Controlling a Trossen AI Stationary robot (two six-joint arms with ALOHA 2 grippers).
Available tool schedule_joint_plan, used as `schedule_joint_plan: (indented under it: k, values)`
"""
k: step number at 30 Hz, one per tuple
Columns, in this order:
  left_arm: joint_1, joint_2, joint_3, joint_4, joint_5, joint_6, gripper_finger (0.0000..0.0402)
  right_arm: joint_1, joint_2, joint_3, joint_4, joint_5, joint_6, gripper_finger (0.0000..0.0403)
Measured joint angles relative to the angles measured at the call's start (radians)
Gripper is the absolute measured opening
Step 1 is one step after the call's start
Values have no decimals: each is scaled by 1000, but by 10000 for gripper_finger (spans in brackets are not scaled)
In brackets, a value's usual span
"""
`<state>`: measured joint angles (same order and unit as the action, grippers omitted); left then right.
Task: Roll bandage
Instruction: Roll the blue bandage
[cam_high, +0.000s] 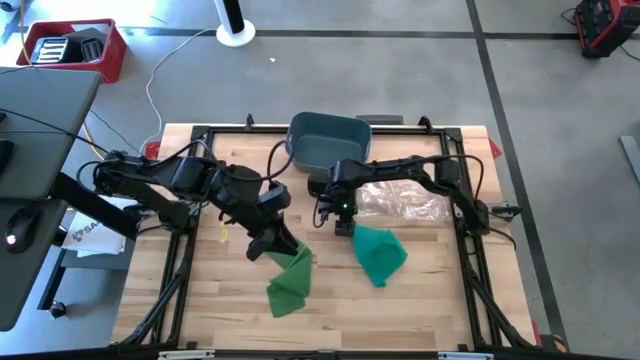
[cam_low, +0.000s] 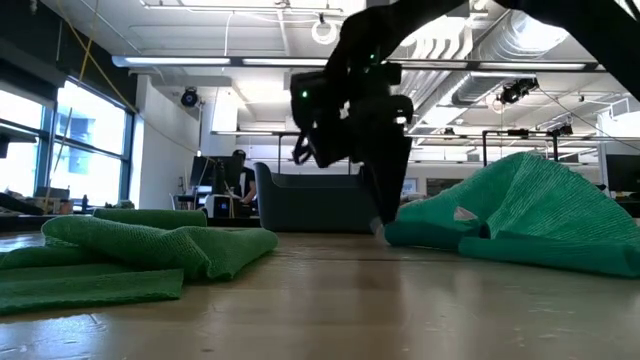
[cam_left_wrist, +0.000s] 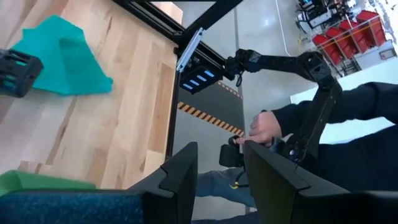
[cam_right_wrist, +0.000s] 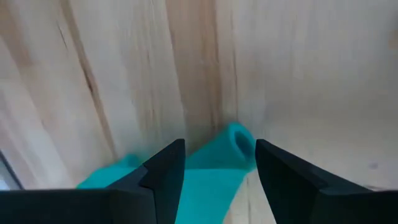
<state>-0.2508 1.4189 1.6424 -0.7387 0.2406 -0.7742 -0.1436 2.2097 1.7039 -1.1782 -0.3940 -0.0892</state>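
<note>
Right fingers (cam_right_wrist: 217, 180) apart (around rolled bandage (cam_right_wrist: 231, 144))

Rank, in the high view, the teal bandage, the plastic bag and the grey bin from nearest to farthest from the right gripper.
From the right gripper:
1. Teal bandage, right at the fingers, on the side toward the table's front edge.
2. Plastic bag, beside it toward the table's right side.
3. Grey bin, farthest, at the table's back edge.

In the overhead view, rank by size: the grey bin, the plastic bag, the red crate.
1. Red crate
2. Plastic bag and grey bin: look about alike, so unranked; the arm hides part of the bag.
</note>
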Motion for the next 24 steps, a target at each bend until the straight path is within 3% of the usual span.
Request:
schedule_joint_plan:
  k: [6, 15, 24]
  values:
    - [0, 0, 0, 0, -41, 1, 123, 8, 27, 0, -29, -2, -38, 166]
    - [0, 0, 0, 0, -42, 24, 123, 2, 26, 0, -45, -12, -56, 16]
    - [1, -31, 0, -36, -99, 55, 123, -24, -78, 1, -72, -81, -9, 2]
